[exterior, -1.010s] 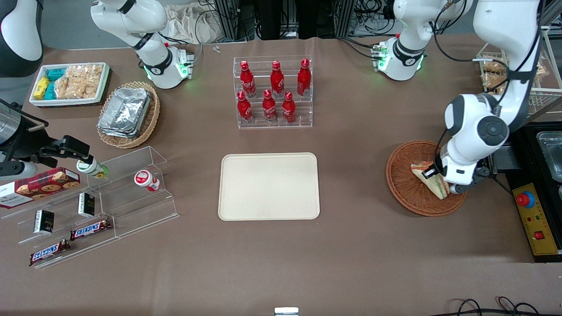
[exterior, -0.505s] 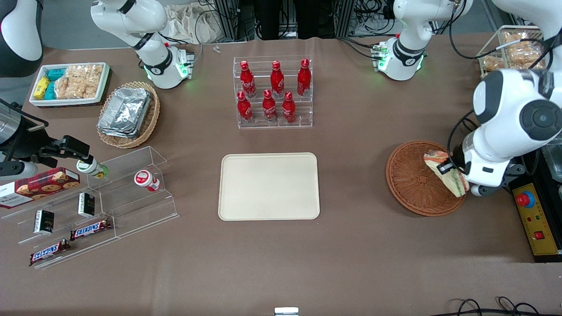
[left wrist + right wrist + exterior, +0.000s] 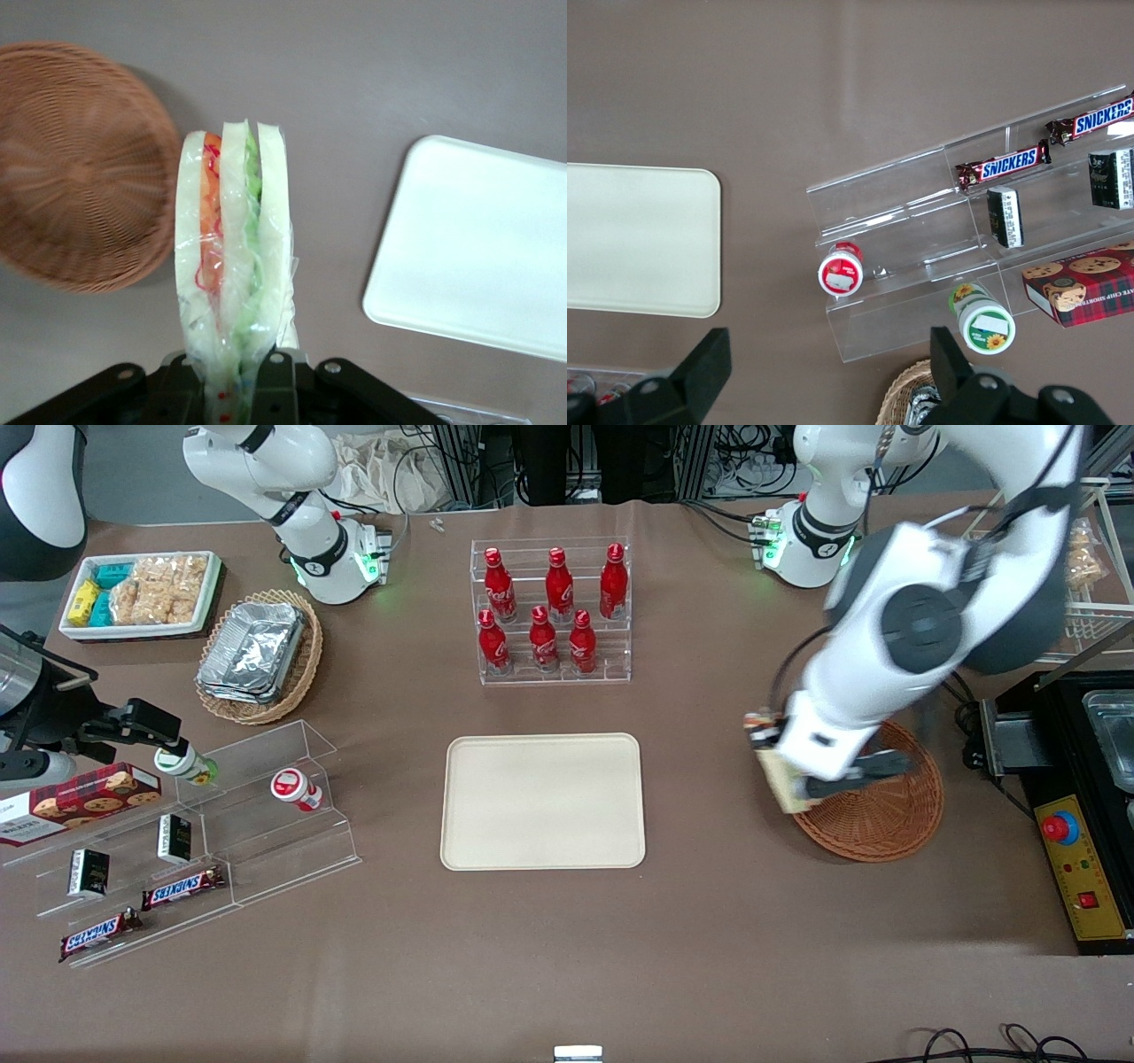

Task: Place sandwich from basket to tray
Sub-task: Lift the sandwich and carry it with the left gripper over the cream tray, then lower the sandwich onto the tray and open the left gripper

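My left gripper (image 3: pixel 788 784) is shut on the wrapped sandwich (image 3: pixel 232 257), a wedge of pale bread with orange and green filling, and holds it in the air. In the front view the sandwich (image 3: pixel 780 778) hangs over the edge of the reddish-brown wicker basket (image 3: pixel 890 819) that faces the cream tray (image 3: pixel 542 801). The basket (image 3: pixel 75 168) is empty. The tray (image 3: pixel 478 248) lies flat on the brown table with nothing on it, a gap of bare table between it and the basket.
A clear rack of red bottles (image 3: pixel 551 613) stands farther from the camera than the tray. A tan basket with foil trays (image 3: pixel 257 654), a white snack tray (image 3: pixel 140 593) and a clear stepped shelf of snacks (image 3: pixel 186 841) lie toward the parked arm's end. A black control box (image 3: pixel 1076 864) sits beside the basket.
My gripper has lifted the sandwich out of the basket, moving across the basket toward the tray. The basket is now empty.
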`<control>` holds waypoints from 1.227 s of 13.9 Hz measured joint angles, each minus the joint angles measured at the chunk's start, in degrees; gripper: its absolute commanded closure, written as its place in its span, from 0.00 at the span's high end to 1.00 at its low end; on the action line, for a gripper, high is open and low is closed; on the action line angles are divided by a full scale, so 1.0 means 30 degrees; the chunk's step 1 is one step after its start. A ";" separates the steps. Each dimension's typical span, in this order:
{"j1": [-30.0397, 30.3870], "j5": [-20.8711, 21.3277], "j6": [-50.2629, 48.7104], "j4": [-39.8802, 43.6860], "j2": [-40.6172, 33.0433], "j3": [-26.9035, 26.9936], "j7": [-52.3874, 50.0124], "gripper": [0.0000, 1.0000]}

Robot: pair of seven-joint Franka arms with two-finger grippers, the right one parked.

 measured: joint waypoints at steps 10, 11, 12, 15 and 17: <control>-0.2966 0.4399 0.6658 0.0537 0.9003 -0.2028 -0.0561 0.00; -0.3038 0.4422 0.6925 0.0655 0.9258 -0.2006 -0.0561 0.00; -0.3074 0.4429 0.7002 0.0793 0.9413 -0.1988 -0.0560 0.07; -0.3190 0.4431 0.7002 0.1149 0.9553 -0.1960 -0.0761 1.00; -0.3241 0.4431 0.7002 0.1210 0.9554 -0.1956 -0.1037 1.00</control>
